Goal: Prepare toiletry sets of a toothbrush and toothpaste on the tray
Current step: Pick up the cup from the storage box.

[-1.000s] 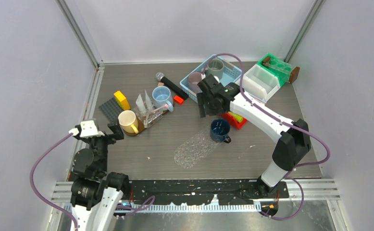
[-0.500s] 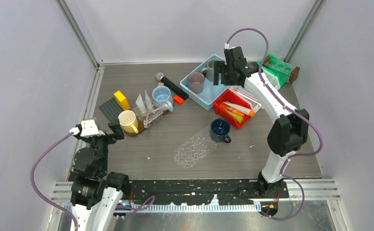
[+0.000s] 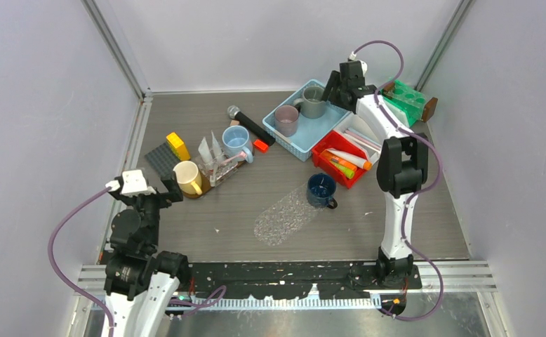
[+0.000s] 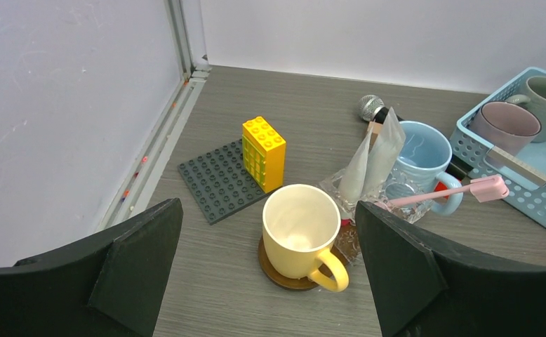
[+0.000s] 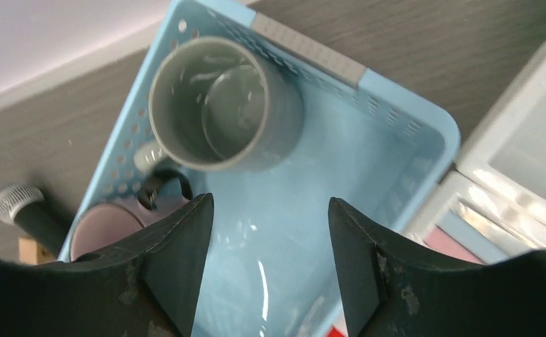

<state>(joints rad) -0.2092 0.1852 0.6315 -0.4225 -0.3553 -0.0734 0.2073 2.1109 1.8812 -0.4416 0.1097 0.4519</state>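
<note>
Your right gripper (image 5: 270, 207) hangs over the blue basket (image 5: 368, 161), jaws apart and empty. The basket holds a grey mug (image 5: 224, 105) and a pink cup (image 3: 286, 119). Just beside it, the red tray (image 3: 317, 156) holds white, orange and green tubes (image 3: 347, 158). A pink toothbrush (image 4: 460, 194) lies by the blue mug (image 4: 417, 151), well apart from the tray. Your left gripper (image 4: 267, 239) gapes wide and empty, facing a yellow mug (image 4: 302, 225). The table (image 3: 221, 203) is dark wood-grain with pale walls around it. A microphone (image 3: 249, 123) lies between blue mug and basket.

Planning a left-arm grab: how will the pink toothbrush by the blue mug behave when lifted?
Likely light and stiff: the pink toothbrush is slim and straight. It seems propped against the blue mug, so a nudge may pivot or slide it.
</note>
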